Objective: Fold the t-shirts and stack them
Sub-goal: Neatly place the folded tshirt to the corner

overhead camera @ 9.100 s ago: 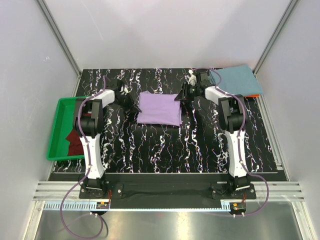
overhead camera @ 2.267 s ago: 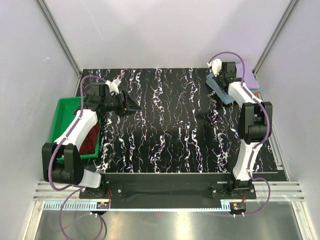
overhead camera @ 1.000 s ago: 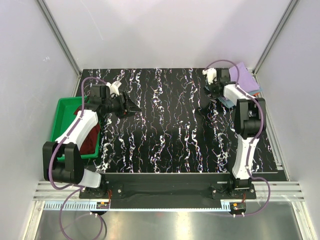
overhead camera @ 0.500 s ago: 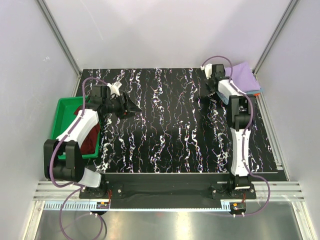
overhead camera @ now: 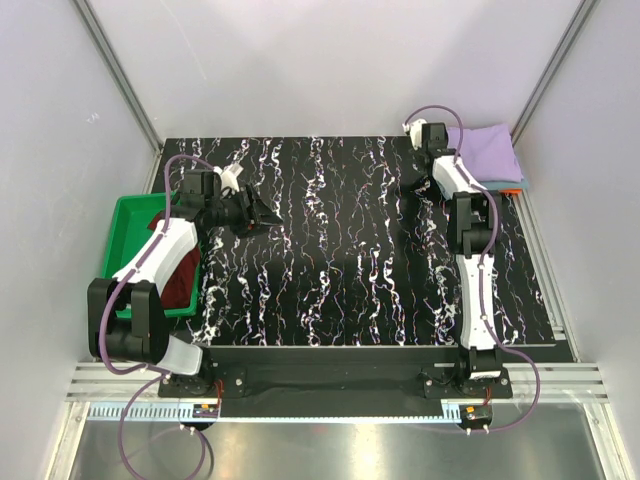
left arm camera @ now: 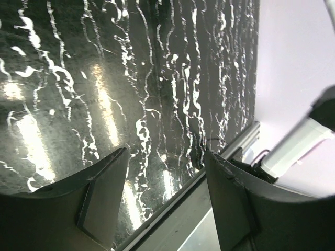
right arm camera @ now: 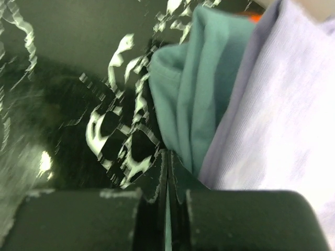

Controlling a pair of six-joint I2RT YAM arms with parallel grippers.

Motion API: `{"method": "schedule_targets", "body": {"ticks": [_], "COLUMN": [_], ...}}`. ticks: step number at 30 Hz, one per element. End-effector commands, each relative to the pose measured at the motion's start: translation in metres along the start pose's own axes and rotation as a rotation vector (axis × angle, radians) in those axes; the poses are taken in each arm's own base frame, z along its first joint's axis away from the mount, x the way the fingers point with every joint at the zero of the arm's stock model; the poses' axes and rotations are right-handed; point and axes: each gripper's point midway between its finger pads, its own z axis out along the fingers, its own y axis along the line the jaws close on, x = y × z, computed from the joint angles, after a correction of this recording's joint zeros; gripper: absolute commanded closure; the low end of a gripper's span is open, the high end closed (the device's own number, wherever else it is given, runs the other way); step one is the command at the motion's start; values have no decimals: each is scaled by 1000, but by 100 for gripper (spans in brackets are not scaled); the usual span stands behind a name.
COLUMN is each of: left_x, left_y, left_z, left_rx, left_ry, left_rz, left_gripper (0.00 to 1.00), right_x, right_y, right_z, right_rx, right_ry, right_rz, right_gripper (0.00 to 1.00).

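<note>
The maroon t-shirt (overhead camera: 172,275) lies crumpled in the green tray (overhead camera: 112,262), the only thing seen in it. Soft, light and limp, it is probably best lifted by a bunched fold. Just beyond, the left gripper (left arm camera: 165,157) hovers over the table (overhead camera: 340,260), jaws spread and holding nothing. In the far right corner the lavender t-shirt (overhead camera: 485,152) rests folded on the teal t-shirt (right arm camera: 199,89). The right gripper (right arm camera: 167,167), jaws pressed together, sits at that stack's edge.

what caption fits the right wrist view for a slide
Shut right gripper at the edge of the purple shirt stacked on the teal shirt
</note>
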Motion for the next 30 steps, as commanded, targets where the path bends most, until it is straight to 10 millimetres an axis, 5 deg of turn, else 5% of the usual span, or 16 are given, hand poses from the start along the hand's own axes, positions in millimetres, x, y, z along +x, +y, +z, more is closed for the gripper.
{"method": "schedule_targets", "body": {"ticks": [1,5,9,12,13,16,19,25,30], "left_x": [-28,-50,-62,-55,-53,-45,-32,12,37], "left_y": [-10,-39,-79,-107,-111,-128,-134,-145,-146], "left_z": [-10,-34,-64,-86,-92,-113,-128,-145,-152], "left_rx": [-25,-12,32,88,94,116,110,209,254], "left_ry": [-95,-217,-297,-331,-348,-405,-440,-433,-432], "left_rz": [89,189,293,365,380,445,470,481,472], "left_gripper": [35,32,30,1,1,1,1,1,1], "right_x": [-56,-108,-136,-134,-125,-112,-77,-24,-3], "right_y": [-3,13,48,73,78,92,97,89,95], "right_z": [-54,-139,-227,-300,-331,-380,-428,-472,-502], "right_rx": [-38,-67,-200,-425,-474,-608,-677,-640,-715], "right_ry": [-144,-276,-368,-370,-384,-406,-378,-310,-355], "right_rz": [63,110,265,471,508,641,693,832,896], "right_gripper": [93,75,58,28,1,0,0,1,0]}}
